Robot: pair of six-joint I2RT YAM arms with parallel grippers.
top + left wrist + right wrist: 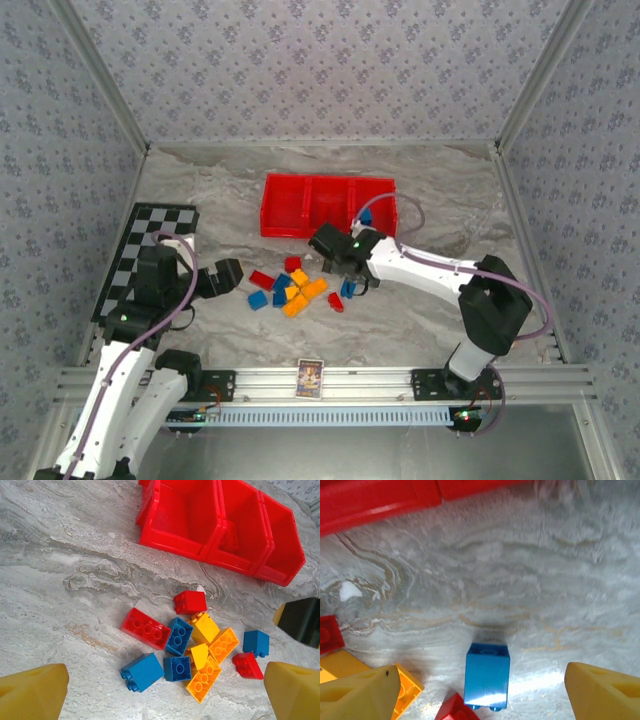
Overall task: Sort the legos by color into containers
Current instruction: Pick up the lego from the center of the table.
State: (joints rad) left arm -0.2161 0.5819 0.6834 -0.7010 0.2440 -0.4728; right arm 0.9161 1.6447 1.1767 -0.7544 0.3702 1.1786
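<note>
The legos lie in a loose pile [295, 285] on the marbled table, in front of the red three-compartment tray [328, 205]. One blue brick [366, 215] sits in the tray's right compartment. My right gripper [352, 283] is open at the pile's right edge. In the right wrist view a blue brick [487, 675] lies on the table between its spread yellow fingers [605, 692], touched by neither. My left gripper [228, 277] hangs open left of the pile. It looks across at a long red brick [145, 628], blue bricks [142, 671] and orange ones [202, 680].
A black-and-white checkered board [145, 250] lies at the left wall under the left arm. A small printed card [310, 377] stands on the front rail. A red brick [455, 709] and an orange brick [407, 690] lie close beside the blue one. Walls enclose the table.
</note>
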